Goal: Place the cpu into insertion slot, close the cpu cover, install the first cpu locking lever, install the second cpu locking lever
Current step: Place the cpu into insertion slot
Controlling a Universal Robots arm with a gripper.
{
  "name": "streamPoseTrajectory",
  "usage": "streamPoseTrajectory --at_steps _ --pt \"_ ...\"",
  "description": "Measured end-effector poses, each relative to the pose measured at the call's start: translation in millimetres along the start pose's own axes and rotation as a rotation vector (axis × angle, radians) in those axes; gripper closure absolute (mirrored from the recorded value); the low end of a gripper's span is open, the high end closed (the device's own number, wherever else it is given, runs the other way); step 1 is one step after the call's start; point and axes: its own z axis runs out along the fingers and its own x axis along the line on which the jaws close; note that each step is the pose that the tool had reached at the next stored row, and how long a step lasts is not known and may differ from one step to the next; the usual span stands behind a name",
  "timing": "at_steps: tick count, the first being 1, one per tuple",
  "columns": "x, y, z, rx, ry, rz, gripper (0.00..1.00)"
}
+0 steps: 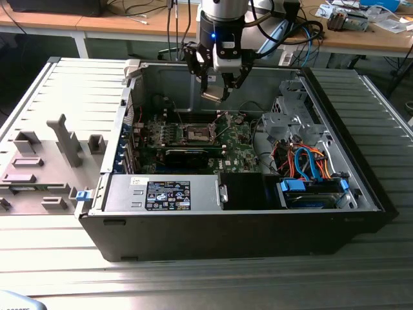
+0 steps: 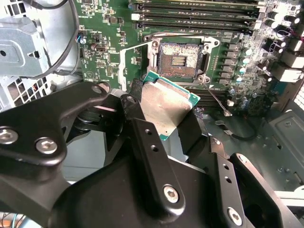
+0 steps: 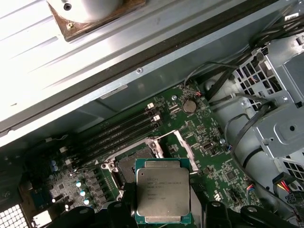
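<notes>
– Gripper point(image 2: 164, 114) first: what has it got?

– The cpu point(image 2: 171, 102). Both black fingers point(image 2: 142, 128) are closed onto its opposite edges, and its dull silver top shows in both wrist views, with the green rim visible around it point(image 3: 163, 197).

– Is the chip flat?

– In the second wrist view it looks tilted. In the exterior view the cpu point(image 1: 213, 95) hangs under the gripper point(image 1: 216, 90), in the air over the open computer case point(image 1: 226, 232) and apart from everything below.

– And beneath it?

– The insertion slot point(image 2: 179, 59), bare, with its dark centre and contact field exposed. In the first wrist view the chip overlaps part of the slot point(image 3: 127, 167). In the exterior view the slot point(image 1: 198, 134) sits lower, on the green motherboard point(image 1: 242, 152).

– What about the cpu cover?

– Swung open. Its silver frame point(image 2: 124, 66) stands up along one side of the slot, not over it. The first wrist view shows that frame point(image 3: 184, 148) raised just beside the socket. A thin metal lever point(image 2: 219, 103) lies loose on the other side.

– Further out?

– Long black memory slots point(image 2: 194, 14) run just beyond the socket. A grey drive cage point(image 1: 290, 119) stands toward the exterior view's right, with blue and orange cables point(image 1: 310, 165) nearer the camera. The case rests on a ribbed metal table point(image 1: 193, 284), grey fixture blocks point(image 1: 45, 161) lie on the exterior view's left, and a wooden bench point(image 1: 116, 22) is behind.
</notes>
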Motion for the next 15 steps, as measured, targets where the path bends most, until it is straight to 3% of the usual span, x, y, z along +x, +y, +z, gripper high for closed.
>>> streamPoseTrajectory --at_steps 15 --pt "-0.2 -0.4 0.0 -0.0003 -0.0013 0.014 0.45"
